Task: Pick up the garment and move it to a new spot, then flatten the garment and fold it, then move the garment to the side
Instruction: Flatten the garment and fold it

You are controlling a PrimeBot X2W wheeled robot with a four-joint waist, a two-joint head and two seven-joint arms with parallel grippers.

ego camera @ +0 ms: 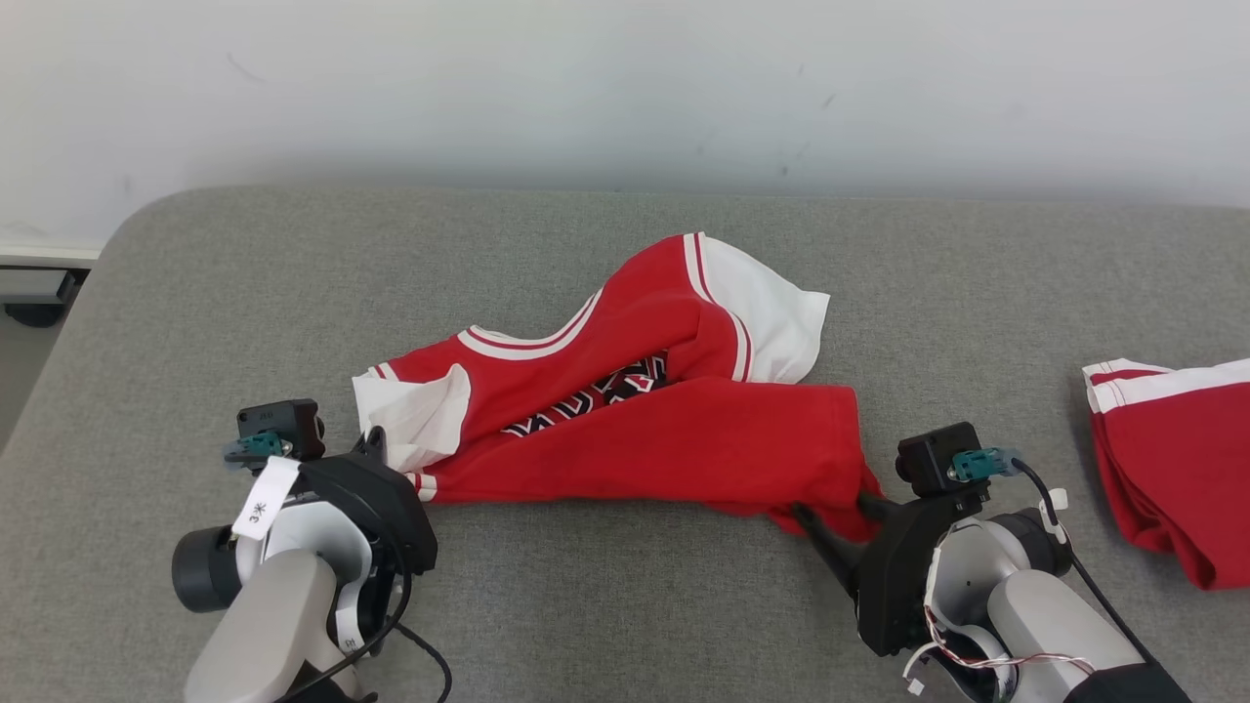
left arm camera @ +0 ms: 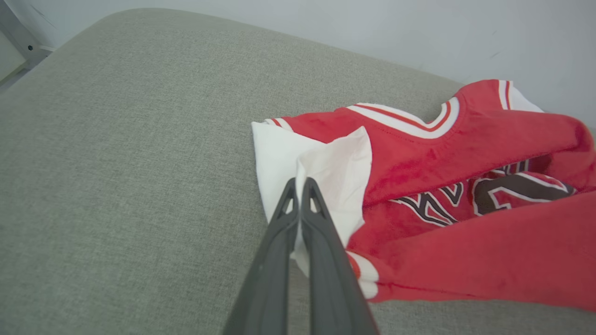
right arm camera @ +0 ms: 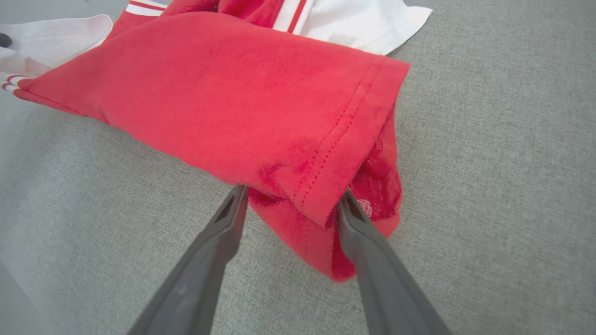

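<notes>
**Tom:** Where is the shirt (ego camera: 635, 430)?

**Mia:** It lies in the middle of the grey table (ego camera: 586, 605). It is red and white. It is bunched up, not flat. The red bottom part is folded up over the black letters on the front.

**Tom:** What is the left pincer (left arm camera: 298, 186) doing?

**Mia:** It is at the 8 o'clock side of the shirt. Its two dark fingers are pressed tight together. They pinch the white sleeve (left arm camera: 279, 153) there. I can see a bit of white cloth squeezed between them.

**Tom:** And the right pincer (right arm camera: 289, 195)?

**Mia:** That one is at the 4 o'clock side of the shirt. Its fingers are spread wide apart. The red corner (right arm camera: 321, 186) of the shirt's bottom edge sits between them, but they do not squeeze it.

**Tom:** Is that corner lying on the table?

**Mia:** I cannot tell if it rests there or is a little bit up.

**Tom:** Where is the other sleeve (ego camera: 771, 312)?

**Mia:** It is white too. It sticks out at the 1 o'clock side of the shirt and lies on the table.

**Tom:** Is there anything else?

**Mia:** Yes. Another red and white cloth (ego camera: 1172, 459) lies at 3 o'clock, well apart from the shirt. A pale wall (ego camera: 586, 78) stands behind the table at 12 o'clock.
</notes>
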